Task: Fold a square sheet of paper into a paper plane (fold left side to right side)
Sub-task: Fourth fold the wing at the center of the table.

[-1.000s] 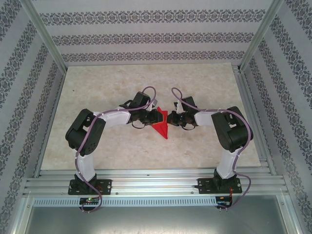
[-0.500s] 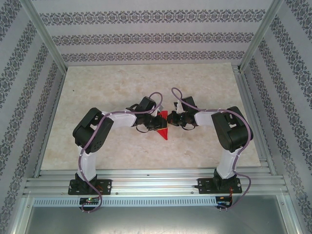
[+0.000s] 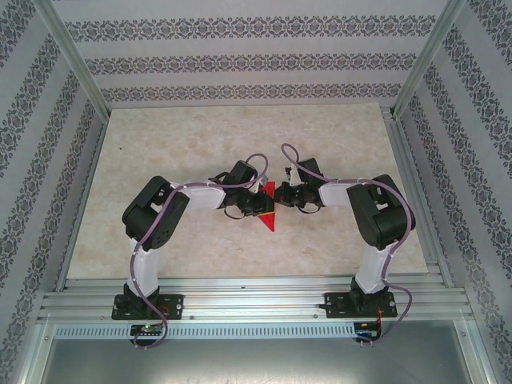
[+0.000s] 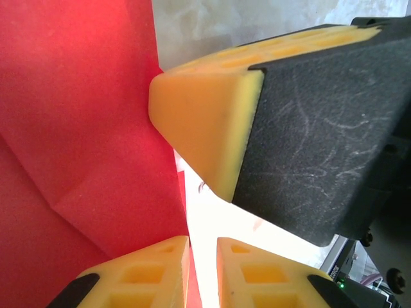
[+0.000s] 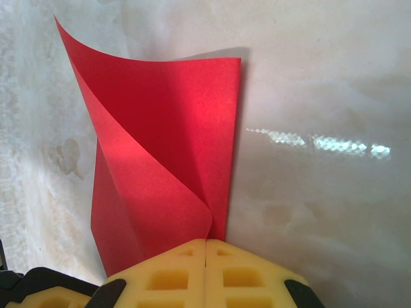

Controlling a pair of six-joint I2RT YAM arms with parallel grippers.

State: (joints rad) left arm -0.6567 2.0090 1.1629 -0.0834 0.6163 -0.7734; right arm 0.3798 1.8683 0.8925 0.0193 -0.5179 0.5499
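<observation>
Pale marbled table [image 3: 160, 160], glossy, with metal rails [image 3: 240, 292] along near and right edges. Near centre: red square sheet of paper [image 3: 270, 220], folded down to a point aimed at the near edge. Not lying fully flat: from right wrist view, one flap [image 5: 160, 128] curled up off the surface, shadow behind it. Glare streak [image 5: 321, 142] on bare tabletop just beside.

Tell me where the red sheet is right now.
The red sheet lies mid-table in the top view, partly folded, between the left gripper and the right gripper; in the right wrist view its near edge meets that gripper's closed fingertips.
</observation>
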